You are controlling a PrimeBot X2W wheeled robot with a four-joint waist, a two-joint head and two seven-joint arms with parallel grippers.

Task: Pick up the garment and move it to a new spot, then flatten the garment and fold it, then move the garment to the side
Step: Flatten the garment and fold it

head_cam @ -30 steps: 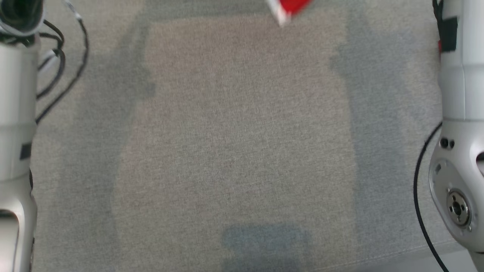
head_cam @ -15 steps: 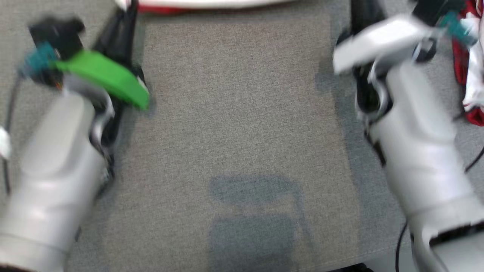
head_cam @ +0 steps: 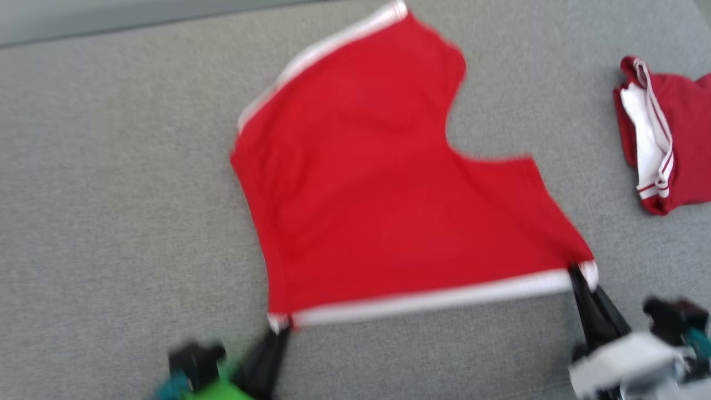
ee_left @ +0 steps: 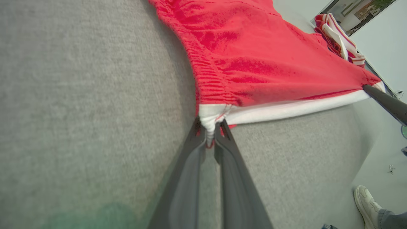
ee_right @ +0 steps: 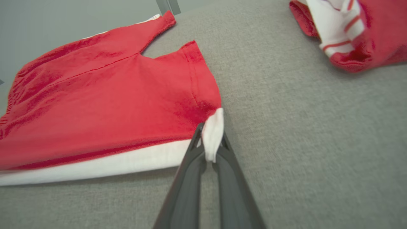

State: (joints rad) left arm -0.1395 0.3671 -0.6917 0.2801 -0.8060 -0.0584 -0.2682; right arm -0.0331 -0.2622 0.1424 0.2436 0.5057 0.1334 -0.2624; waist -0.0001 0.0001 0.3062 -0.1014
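Note:
The garment (head_cam: 377,183) is a pair of red shorts with white side bands, spread out on the grey cloth surface (head_cam: 111,194). Its near white edge runs taut between my two grippers. My left gripper (head_cam: 279,329) is shut on the near left corner, seen close up in the left wrist view as white cloth pinched between the dark fingertips (ee_left: 210,133). My right gripper (head_cam: 577,273) is shut on the near right corner, where a white fold (ee_right: 212,133) sits between its tips. The red garment (ee_left: 260,60) (ee_right: 105,105) lies flat beyond both grippers.
A second red and white garment (head_cam: 664,136) lies bunched at the right edge of the surface, also in the right wrist view (ee_right: 353,28). A person's pale shoe (ee_left: 365,202) stands on the floor beyond the surface's right edge. A grey wall (ee_right: 63,19) rises behind.
The head camera has tilted, so the whole picture shifted. The garment now lies spread in the middle of the view, with both grippers at its near corners.

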